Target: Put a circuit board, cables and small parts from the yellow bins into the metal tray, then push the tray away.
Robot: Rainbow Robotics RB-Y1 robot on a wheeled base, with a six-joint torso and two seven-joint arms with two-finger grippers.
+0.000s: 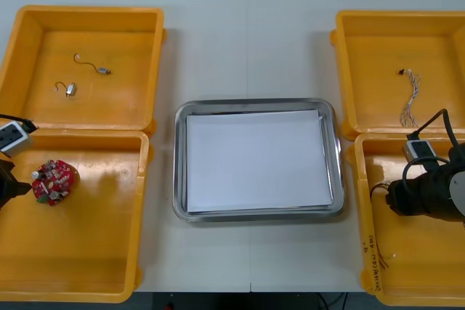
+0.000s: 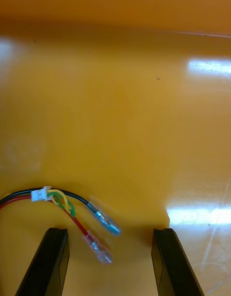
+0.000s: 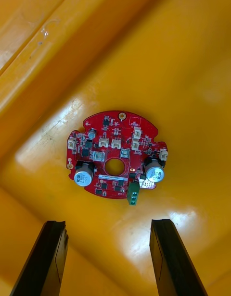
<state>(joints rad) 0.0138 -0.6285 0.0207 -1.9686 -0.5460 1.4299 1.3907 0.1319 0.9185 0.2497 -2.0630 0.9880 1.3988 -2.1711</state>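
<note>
Now the left end effector (image 3: 108,223) hangs spread wide above the round red circuit board (image 3: 115,154), at nine o'clock from the white-lined metal tray (image 1: 254,104). The right end effector (image 2: 110,230), also released, straddles the red, yellow and black cable (image 2: 72,209); its loose terminals could slip out sideways. The cable's far run is cut off, possibly tangled.

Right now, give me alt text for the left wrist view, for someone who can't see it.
A round red circuit board with a centre hole lies flat on the floor of a yellow bin, just ahead of the left tool. The tool's two black fingers stand open, apart from the board, holding nothing.
</note>
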